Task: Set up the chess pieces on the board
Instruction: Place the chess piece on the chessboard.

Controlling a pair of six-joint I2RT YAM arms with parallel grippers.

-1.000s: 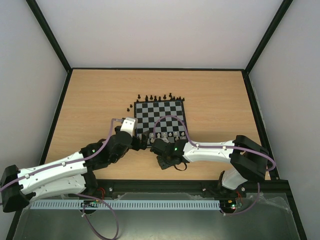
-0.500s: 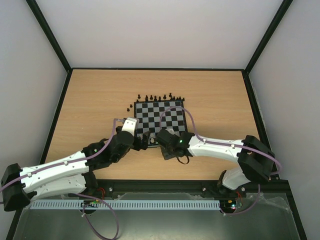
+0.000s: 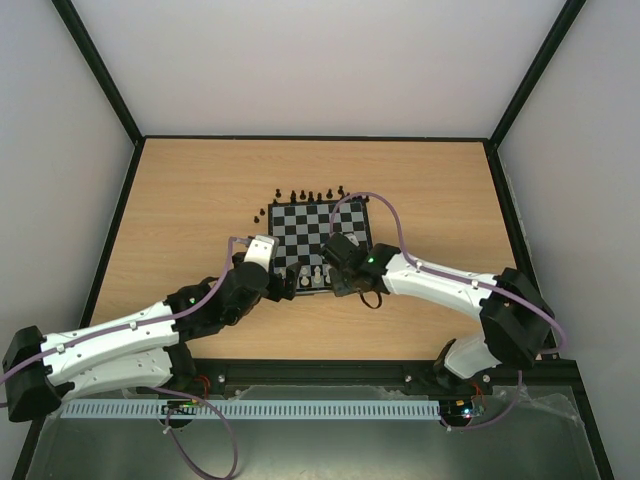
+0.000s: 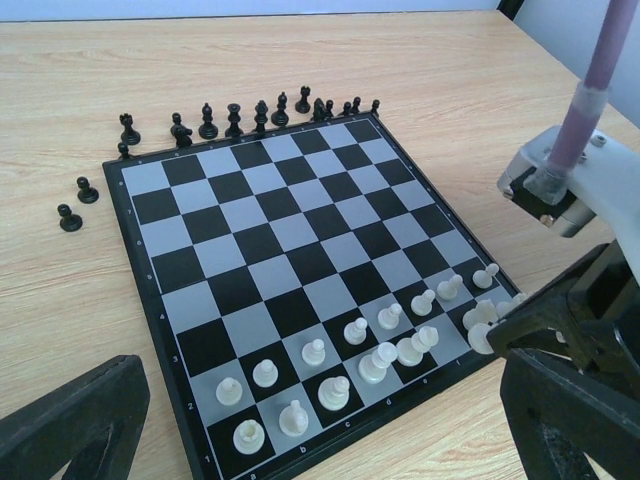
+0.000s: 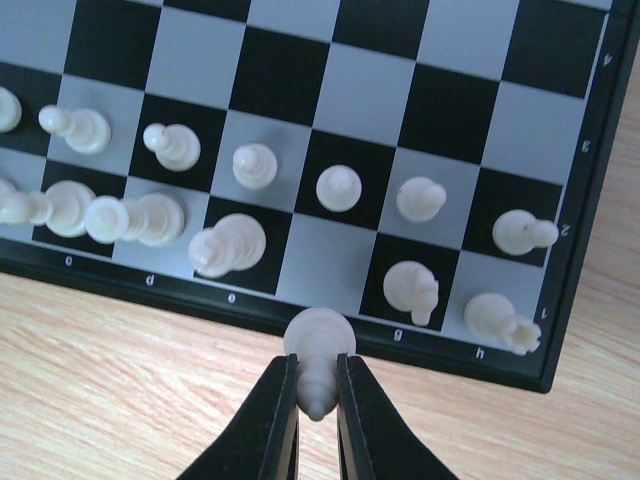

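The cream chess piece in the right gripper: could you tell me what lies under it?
The dark near border of the black-and-grey chessboard and the light wooden table; the spot directly beneath is hidden.

Left gripper (image 4: 315, 410) gapes wide; right gripper (image 5: 316, 375) pinches a cream piece (image 5: 320, 335); both arms stretched forward.

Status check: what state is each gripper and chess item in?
Board: far rows bare.
White piece: held at board's near edge.
Right gripper: shut on white piece.
Left gripper: open, empty.
Other whites: standing on near rows, one square bare.
Black pieces: standing off board.
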